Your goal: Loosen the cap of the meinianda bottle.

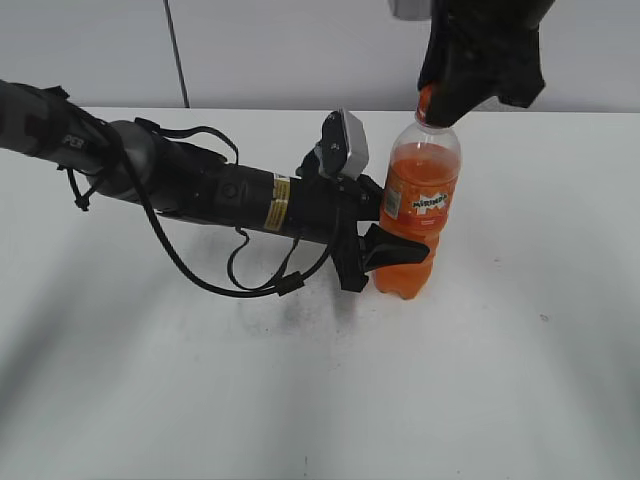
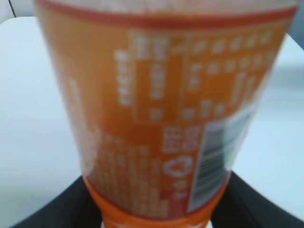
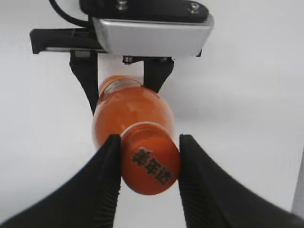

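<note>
The meinianda bottle [image 1: 420, 190] stands upright on the white table, full of orange liquid. My left gripper [image 1: 396, 250] comes in from the left and is shut on its lower waist; in the left wrist view the blurred label [image 2: 161, 104] fills the frame between the two black fingers [image 2: 159, 216]. My right gripper [image 1: 452, 98] hangs from above over the bottle's top. In the right wrist view its two fingers [image 3: 150, 143] are shut on the sides of the orange cap [image 3: 151, 164], whose dark print faces up. In the exterior view only a sliver of the cap [image 1: 424, 100] shows.
The left arm with its cables [image 1: 200, 190] lies across the left half of the table [image 1: 520, 380]. A grey wall runs behind the far edge. The left wrist camera housing [image 3: 152, 33] sits just beyond the bottle in the right wrist view.
</note>
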`<state>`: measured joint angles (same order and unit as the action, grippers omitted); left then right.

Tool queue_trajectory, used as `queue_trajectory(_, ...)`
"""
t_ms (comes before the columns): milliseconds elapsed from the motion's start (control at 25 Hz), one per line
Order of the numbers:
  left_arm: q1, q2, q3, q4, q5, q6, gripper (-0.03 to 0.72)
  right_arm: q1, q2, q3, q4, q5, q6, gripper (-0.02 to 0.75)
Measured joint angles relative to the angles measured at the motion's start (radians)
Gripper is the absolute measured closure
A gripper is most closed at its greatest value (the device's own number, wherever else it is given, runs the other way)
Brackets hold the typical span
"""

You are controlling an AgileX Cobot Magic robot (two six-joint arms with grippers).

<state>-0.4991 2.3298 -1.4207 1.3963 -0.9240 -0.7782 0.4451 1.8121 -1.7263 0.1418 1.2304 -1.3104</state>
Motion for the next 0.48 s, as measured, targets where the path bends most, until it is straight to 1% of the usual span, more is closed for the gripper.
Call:
queue_trajectory(80, 0.0, 0.0, 0.0, 0.0, 0.0, 0.0, 0.307, 0.0, 0.0, 0.0, 0.001, 0.001, -0.072, 0.465)
queue_trajectory(240, 0.0, 0.0, 0.0, 0.0, 0.0, 0.0, 0.307, 0.0, 0.0, 0.0, 0.001, 0.001, -0.101, 0.465)
queue_trajectory(280, 0.0, 0.0, 0.0, 0.0, 0.0, 0.0, 0.307, 0.0, 0.0, 0.0, 0.001, 0.001, -0.094, 0.454)
queue_trajectory(320, 0.0, 0.0, 0.0, 0.0, 0.0, 0.0, 0.307, 0.0, 0.0, 0.0, 0.0, 0.0, -0.077, 0.433)
queue_trajectory(360, 0.0, 0.0, 0.0, 0.0, 0.001, 0.0, 0.307, 0.0, 0.0, 0.0, -0.004, -0.004, -0.054, 0.391)
queue_trajectory(440, 0.0, 0.0, 0.0, 0.0, 0.001, 0.0, 0.307, 0.0, 0.0, 0.0, 0.0, -0.005, -0.023, 0.283)
queue_trajectory(480, 0.0, 0.0, 0.0, 0.0, 0.001, 0.0, 0.307, 0.0, -0.001, 0.0, 0.01, -0.005, -0.013, 0.241)
